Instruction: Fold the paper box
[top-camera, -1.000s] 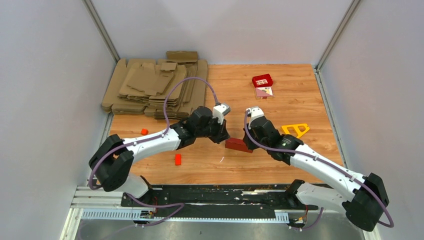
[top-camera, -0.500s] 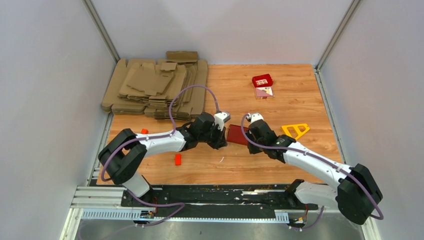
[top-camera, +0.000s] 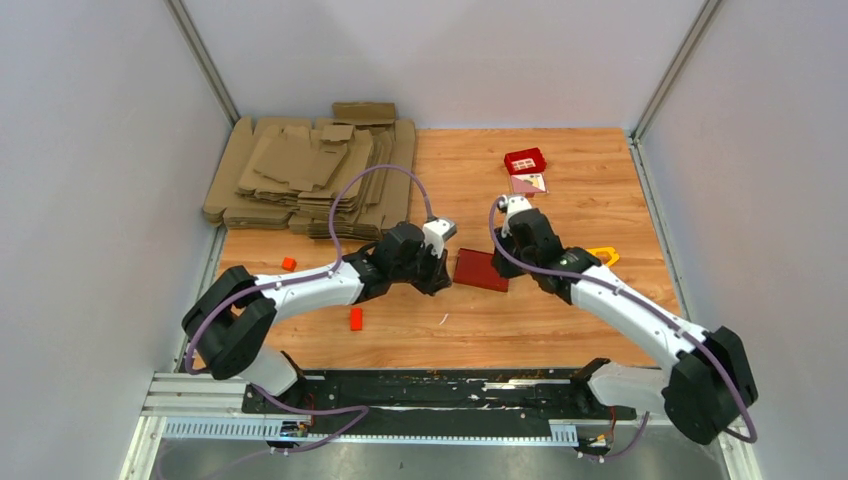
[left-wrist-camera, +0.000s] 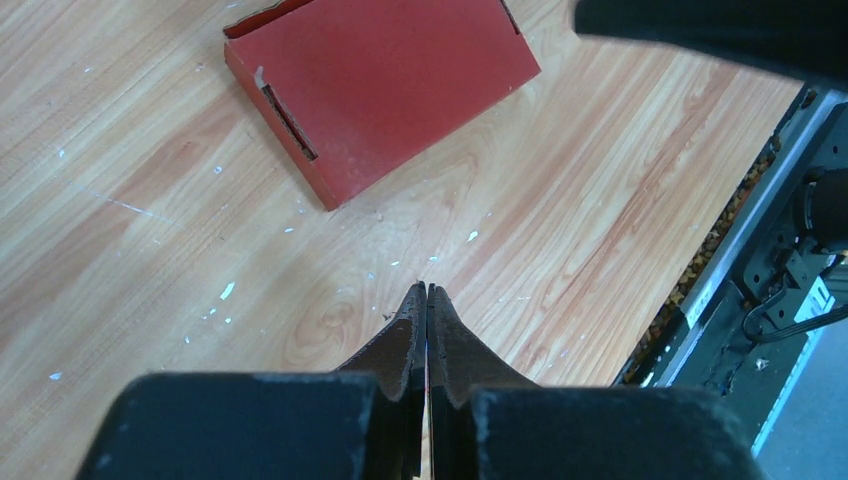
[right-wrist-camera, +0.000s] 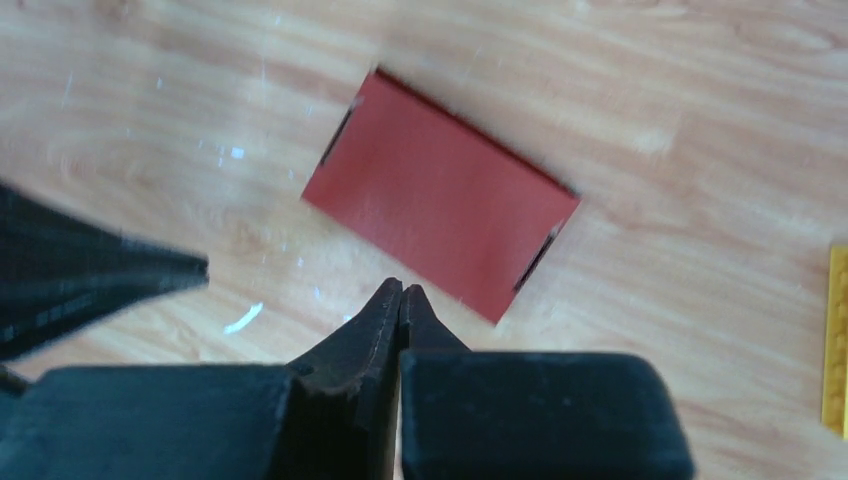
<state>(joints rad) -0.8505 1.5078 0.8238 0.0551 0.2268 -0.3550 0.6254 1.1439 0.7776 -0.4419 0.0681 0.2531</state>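
Observation:
The paper box (top-camera: 481, 270) is a flat red folded shape lying on the wooden table between the two arms. It shows in the left wrist view (left-wrist-camera: 380, 85) and in the right wrist view (right-wrist-camera: 440, 205). My left gripper (left-wrist-camera: 427, 290) is shut and empty, just left of the box and clear of it. My right gripper (right-wrist-camera: 401, 290) is shut and empty, above the table beside the box, not touching it.
A stack of brown cardboard sheets (top-camera: 310, 175) lies at the back left. A small red tile (top-camera: 525, 160) on a card sits at the back right. A yellow triangle piece (top-camera: 603, 255) lies by the right arm. Small orange bits (top-camera: 355, 318) lie front left.
The red box has gone from tilted and held between the grippers to lying flat on the table. Both grippers have stayed shut and drawn back, the right one moving away.

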